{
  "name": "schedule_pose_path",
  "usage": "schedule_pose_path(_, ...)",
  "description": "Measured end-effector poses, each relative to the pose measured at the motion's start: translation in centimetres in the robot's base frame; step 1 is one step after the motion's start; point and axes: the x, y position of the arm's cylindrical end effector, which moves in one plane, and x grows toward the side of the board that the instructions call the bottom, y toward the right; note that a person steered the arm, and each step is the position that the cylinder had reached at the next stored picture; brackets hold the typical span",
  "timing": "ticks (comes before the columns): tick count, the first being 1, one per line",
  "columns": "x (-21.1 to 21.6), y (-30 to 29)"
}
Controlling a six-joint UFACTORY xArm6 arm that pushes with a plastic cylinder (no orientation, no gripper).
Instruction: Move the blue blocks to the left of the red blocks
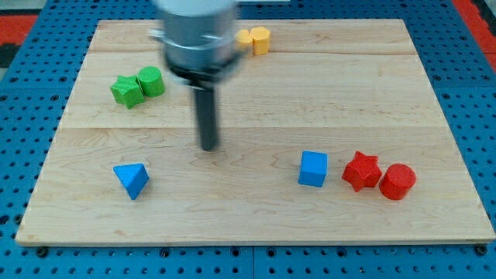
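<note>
A blue triangular block (132,180) lies at the view's lower left of the wooden board. A blue cube (313,168) sits at the lower right, just left of a red star block (361,170) and a red cylinder (397,181), which touch each other. My tip (209,146) is near the board's middle, between the two blue blocks and a little above their line. It touches no block. The rod and arm look blurred.
A green star block (125,91) and a green cylinder (150,80) sit together at the upper left. A yellow block (260,39) and an orange-yellow one (245,36) lie at the top edge, partly behind the arm. A blue pegboard (23,116) surrounds the board.
</note>
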Motion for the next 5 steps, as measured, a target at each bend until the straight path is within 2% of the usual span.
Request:
schedule_pose_path(1, -1.5, -13.1)
schedule_pose_path(2, 6.8, -15.1)
schedule_pose_path(3, 7.6, -8.1)
schedule_pose_path(4, 6.6, 0.4)
schedule_pose_path(5, 7.6, 4.9)
